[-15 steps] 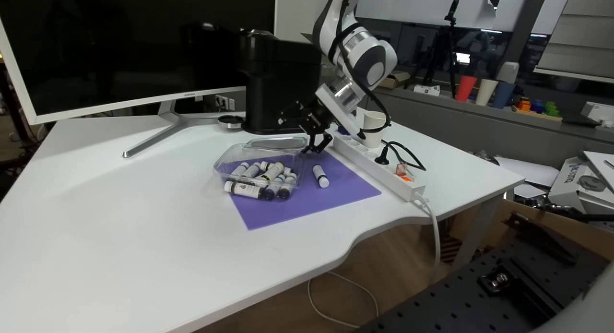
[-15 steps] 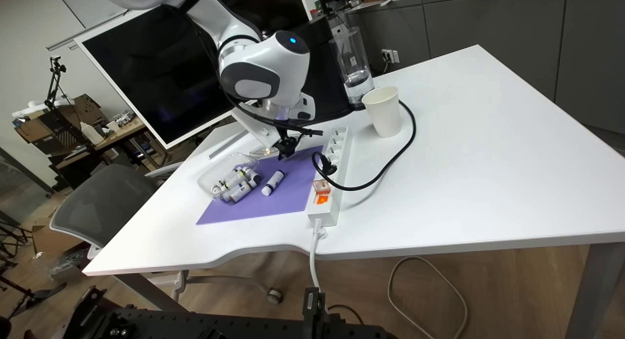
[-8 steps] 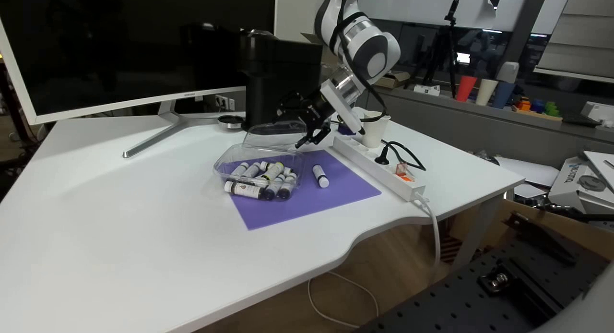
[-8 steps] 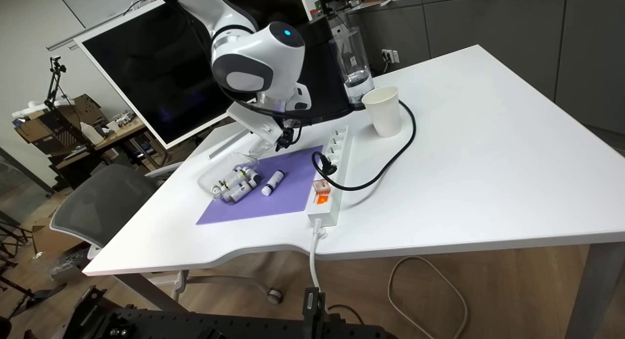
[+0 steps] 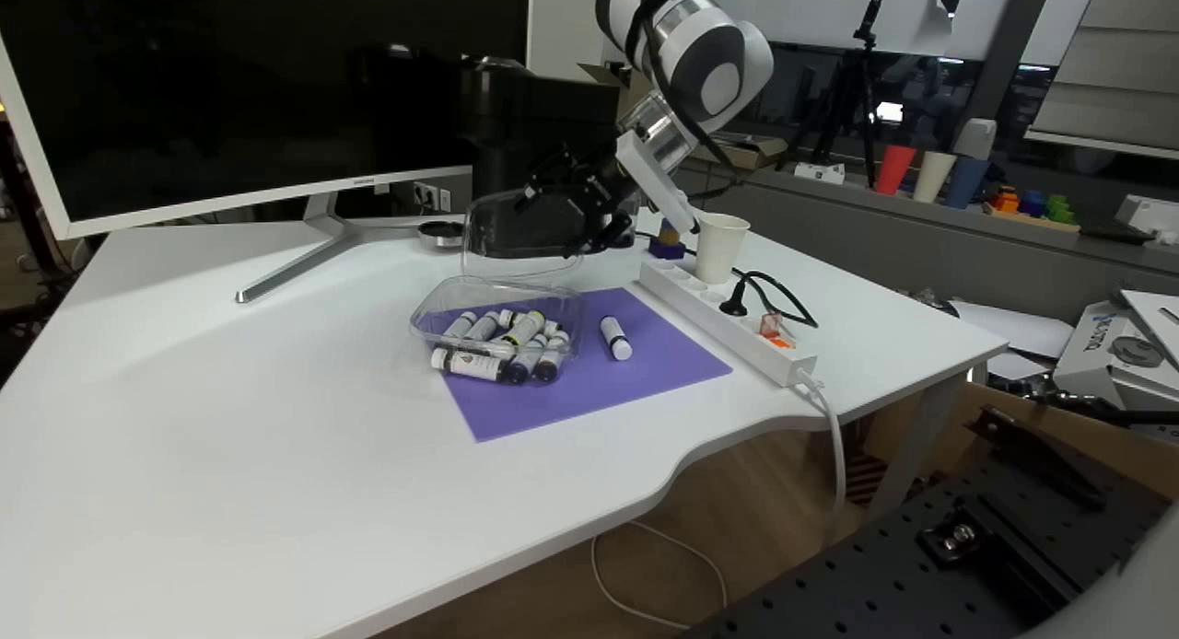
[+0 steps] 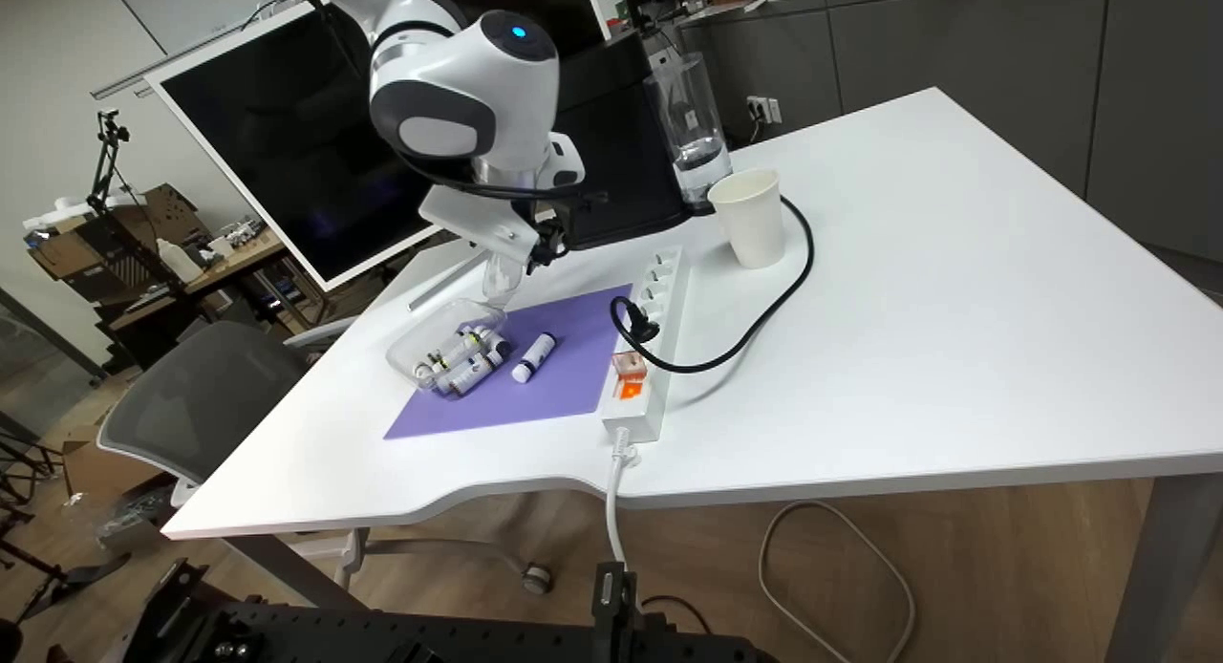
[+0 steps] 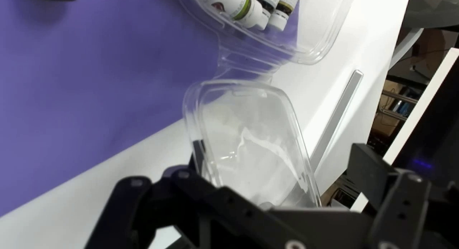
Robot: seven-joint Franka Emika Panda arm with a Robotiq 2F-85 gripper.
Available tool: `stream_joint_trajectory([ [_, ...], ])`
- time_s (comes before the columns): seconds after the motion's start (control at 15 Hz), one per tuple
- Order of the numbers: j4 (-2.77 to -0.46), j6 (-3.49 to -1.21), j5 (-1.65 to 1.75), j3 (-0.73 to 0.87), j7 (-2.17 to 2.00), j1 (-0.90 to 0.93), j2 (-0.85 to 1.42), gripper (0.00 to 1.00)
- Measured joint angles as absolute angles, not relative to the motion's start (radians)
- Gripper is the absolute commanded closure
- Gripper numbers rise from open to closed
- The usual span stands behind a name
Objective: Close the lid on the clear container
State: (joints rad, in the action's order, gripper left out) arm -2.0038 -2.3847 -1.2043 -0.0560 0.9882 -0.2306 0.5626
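bench [image 5: 230, 436]: white, scooped edge nearest in both exterior views, monitor [image 5: 267, 96] standing along the opposite edge
clear container [image 5: 488, 294]: open, partly on the purple mat [image 5: 599, 400] and partly over bare bench, between the scooped edge and the monitor edge
contents: small white-capped bottles [image 5: 525, 333] lying in a jumble
lid [image 7: 247, 145]: joined to the clear container along the side facing the monitor edge, standing steeply up from it
gripper [image 7: 278, 152]: at the lid, above the bench, on the monitor-edge side of the clear container
jaws: wide apart, lid showing between them in the wrist view, one finger [image 7: 199, 154] overlapping its rim, the opposite one clear; cannot tell whether the rim is touched
loose bottle [image 5: 615, 338]: on the purple mat, between the clear container and the power strip [image 5: 723, 319]
power strip: beside the purple mat, white cord [image 6: 611, 501] dropping over the scooped edge
white cup [image 6: 750, 225]: just beside the power strip, on the side away from the purple mat
tall black box [image 5: 543, 123]: by the monitor edge
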Motion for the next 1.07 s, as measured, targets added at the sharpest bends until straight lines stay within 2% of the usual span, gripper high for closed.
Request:
stream_joint_trajectory([
  [0.6,-2.079,-2.476,-1.191,-0.033,1.082,-0.14,0.465,0.0],
  [1.07,-2.107,-2.528,-1.047,-0.03,1.084,-0.09,0.437,0.0],
])
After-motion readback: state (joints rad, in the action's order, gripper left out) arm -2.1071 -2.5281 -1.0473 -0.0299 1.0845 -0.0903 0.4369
